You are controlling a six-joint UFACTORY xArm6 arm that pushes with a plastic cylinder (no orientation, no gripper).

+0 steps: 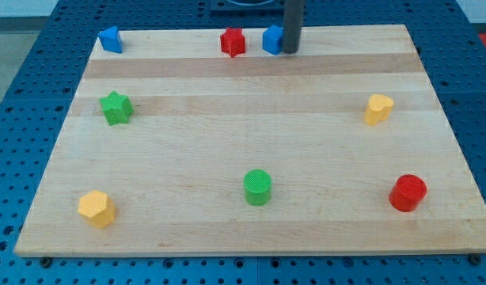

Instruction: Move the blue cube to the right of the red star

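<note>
The blue cube [271, 39] sits near the board's top edge, just to the right of the red star [233, 42], with a small gap between them. My tip [290, 51] stands right against the blue cube's right side, and the rod rises out of the view's top. The rod hides part of the cube's right edge.
A second blue block [110, 39] lies at the top left corner. A green star [115, 108] is at the left, a yellow hexagon [96, 209] at bottom left, a green cylinder [257, 188] at bottom middle, a red cylinder [407, 193] at bottom right, a yellow block [377, 108] at the right.
</note>
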